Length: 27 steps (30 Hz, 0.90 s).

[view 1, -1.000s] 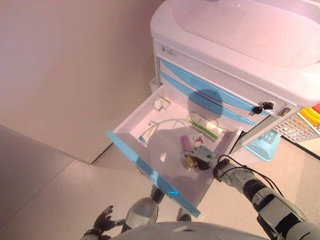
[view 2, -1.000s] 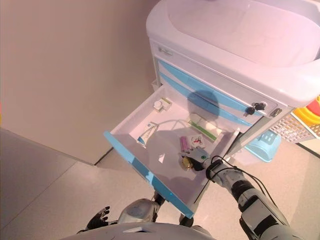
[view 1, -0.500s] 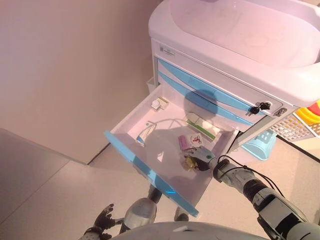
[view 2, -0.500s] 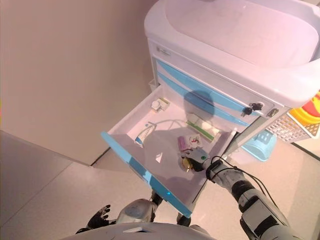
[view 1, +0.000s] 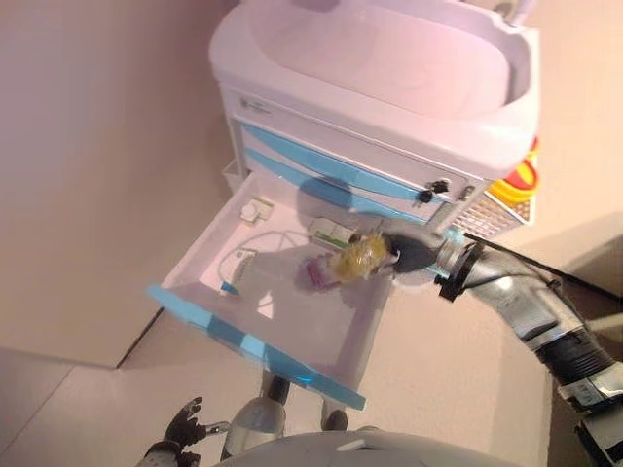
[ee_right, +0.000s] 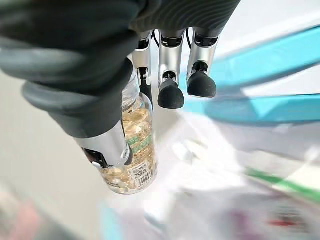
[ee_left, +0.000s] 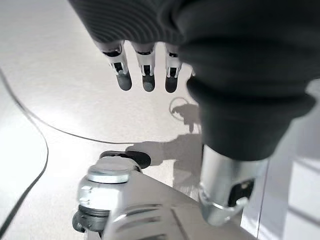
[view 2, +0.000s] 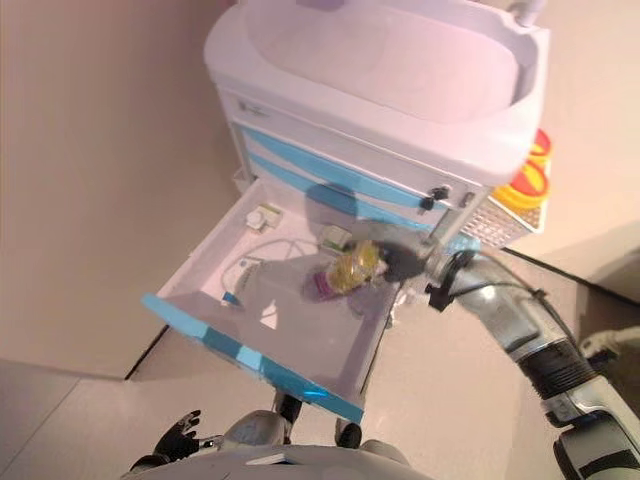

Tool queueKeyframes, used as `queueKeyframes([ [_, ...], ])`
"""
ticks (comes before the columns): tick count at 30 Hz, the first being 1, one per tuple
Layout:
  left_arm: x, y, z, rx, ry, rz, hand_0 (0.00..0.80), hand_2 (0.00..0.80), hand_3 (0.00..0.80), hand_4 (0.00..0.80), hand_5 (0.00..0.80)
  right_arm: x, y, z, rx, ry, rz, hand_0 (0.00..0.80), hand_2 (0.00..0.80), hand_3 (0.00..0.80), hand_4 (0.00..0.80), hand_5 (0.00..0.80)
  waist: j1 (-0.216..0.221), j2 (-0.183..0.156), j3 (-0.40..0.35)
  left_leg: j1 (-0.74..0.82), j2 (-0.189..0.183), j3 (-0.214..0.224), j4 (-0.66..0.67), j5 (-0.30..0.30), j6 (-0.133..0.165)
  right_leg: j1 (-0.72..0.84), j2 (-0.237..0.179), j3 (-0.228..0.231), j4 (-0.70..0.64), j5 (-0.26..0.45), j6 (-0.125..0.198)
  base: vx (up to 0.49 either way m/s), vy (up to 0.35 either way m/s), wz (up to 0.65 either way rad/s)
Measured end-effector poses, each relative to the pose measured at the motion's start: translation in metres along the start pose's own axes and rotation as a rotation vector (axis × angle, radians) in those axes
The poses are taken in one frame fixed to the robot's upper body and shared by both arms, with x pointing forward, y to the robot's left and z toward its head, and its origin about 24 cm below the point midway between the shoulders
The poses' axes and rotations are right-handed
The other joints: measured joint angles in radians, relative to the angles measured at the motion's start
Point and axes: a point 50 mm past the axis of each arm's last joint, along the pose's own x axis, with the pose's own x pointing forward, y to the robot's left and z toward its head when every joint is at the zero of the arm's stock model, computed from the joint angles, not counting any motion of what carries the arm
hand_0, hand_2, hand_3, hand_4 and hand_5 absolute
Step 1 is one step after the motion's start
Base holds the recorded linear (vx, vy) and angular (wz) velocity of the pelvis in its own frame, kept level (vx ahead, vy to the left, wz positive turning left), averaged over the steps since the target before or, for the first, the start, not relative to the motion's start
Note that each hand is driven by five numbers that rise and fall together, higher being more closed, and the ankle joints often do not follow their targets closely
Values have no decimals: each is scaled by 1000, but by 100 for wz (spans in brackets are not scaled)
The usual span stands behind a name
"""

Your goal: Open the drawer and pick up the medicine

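Note:
The white cart has a lower drawer pulled out, blue front toward me. My right hand hovers above the drawer's right side, shut on a clear medicine bottle of yellow capsules. In the right wrist view the thumb and fingers curl round the bottle. Left in the drawer are a pink pack, a green-and-white box, a tube and a small white item. My left hand hangs low over the floor, its fingers straight.
Two closed blue-fronted drawers lie above the open one, with keys in a lock. A white wire basket with a yellow and red item hangs on the cart's right side. A wall runs along the left.
My right hand has risen out of the drawer with the bottle in it, up toward the cart's front. The camera has also shifted, moving the whole scene left.

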Motion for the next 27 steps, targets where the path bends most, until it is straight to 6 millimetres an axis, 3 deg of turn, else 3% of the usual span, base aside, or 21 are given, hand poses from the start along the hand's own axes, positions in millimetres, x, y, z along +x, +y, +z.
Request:
queueKeyframes([
  [4, 4, 0, 10, 3, -27, -11, 0, 0, 0, 0, 0, 11, -30, 16, 144, -95, -69, 800, 800, 800, 800, 800, -10, 2, -2, 2, 3, 19, -1, 0, 1, -2, 3, 18, -5, 11, -1, -4, 25, -14],
  [11, 5, 0, 10, 3, -9, -19, 0, 0, 0, 0, 0, 15, -97, 30, 140, -137, -340, 800, 800, 800, 800, 800, 0, 13, -22, 5, 4, 20, -2, 1, 1, 8, 8, 18, -17, 20, -3, 0, 0, 0],
  [21, 8, -1, 11, 16, 52, -30, 0, 0, 0, 0, 0, -19, -177, 2, 24, 211, -641, 800, 800, 800, 800, 800, 25, 12, -25, 22, 4, -3, -2, 1, 0, 47, 11, -14, -37, 21, -5, 2, 2, 8],
  [27, 9, 0, 12, 16, 72, -30, 0, 0, 0, 0, 0, -30, -196, -15, -55, 432, -675, 800, 800, 800, 800, 800, 56, 8, -28, 16, 0, -31, -2, 4, -3, 60, 12, -42, -52, 21, -5, 6, 1, 15],
])
